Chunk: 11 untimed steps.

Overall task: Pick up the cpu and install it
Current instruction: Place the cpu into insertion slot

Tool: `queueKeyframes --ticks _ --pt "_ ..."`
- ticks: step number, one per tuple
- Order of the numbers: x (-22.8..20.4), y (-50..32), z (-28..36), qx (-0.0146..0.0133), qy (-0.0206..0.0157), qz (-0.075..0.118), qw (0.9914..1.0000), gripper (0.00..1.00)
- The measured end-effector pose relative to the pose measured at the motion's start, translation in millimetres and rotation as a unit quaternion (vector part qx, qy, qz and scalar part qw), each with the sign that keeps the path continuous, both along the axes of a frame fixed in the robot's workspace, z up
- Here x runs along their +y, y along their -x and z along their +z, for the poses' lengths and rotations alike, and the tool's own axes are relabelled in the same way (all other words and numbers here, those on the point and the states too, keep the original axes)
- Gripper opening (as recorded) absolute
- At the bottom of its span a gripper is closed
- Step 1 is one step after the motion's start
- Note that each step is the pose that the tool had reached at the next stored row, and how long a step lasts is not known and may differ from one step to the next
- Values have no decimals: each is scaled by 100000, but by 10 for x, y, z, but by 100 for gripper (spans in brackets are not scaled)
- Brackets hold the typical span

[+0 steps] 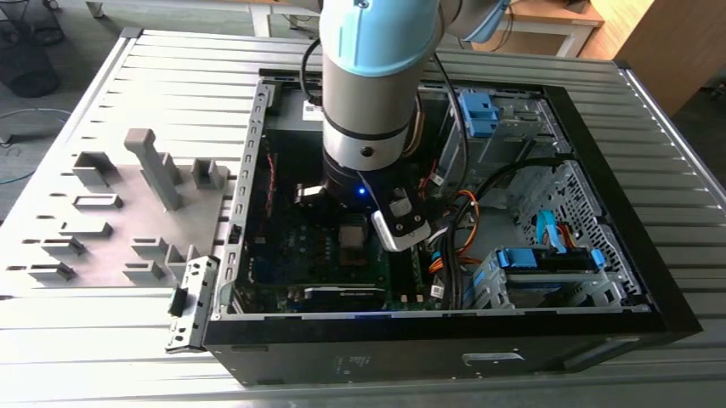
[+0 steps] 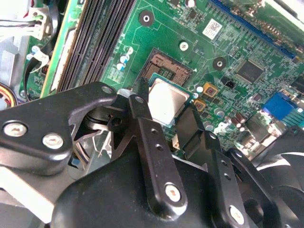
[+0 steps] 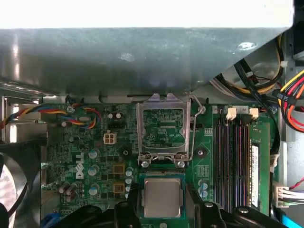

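Note:
The cpu (image 3: 163, 197) (image 2: 165, 100) is a small square chip with a pale silvery top. It sits between my gripper's (image 3: 163, 202) (image 2: 165, 113) two black fingers (image 3: 129, 202), which close on its opposite edges. It hangs low over the green motherboard (image 3: 85, 142), partly covering the open socket (image 2: 166, 64), whose gold contact field shows beyond the chip. The socket's metal load plate (image 3: 164, 126) stands flipped up. In the exterior view the arm (image 1: 363, 85) reaches straight down into the black computer case (image 1: 635, 280).
Long memory sticks (image 3: 232, 161) (image 2: 90, 42) lie beside the socket. Orange and black cables (image 1: 465, 229) and blue drive brackets (image 1: 533, 259) crowd the case at the exterior view's right. Grey holder blocks (image 1: 136, 204) stand on the slatted table at its left. A fan (image 3: 9, 185) sits near the board's edge.

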State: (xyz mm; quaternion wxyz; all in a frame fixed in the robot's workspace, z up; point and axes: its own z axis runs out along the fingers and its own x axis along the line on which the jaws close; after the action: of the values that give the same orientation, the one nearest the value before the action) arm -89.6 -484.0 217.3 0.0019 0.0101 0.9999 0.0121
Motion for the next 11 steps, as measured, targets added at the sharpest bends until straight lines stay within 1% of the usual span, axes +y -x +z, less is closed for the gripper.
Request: queueKeyframes --ticks 6,11 --pt "-12 -3 -17 -3 -7 -641 99998 47" --pt "-32 -3 -60 -1 -5 -716 99997 47"
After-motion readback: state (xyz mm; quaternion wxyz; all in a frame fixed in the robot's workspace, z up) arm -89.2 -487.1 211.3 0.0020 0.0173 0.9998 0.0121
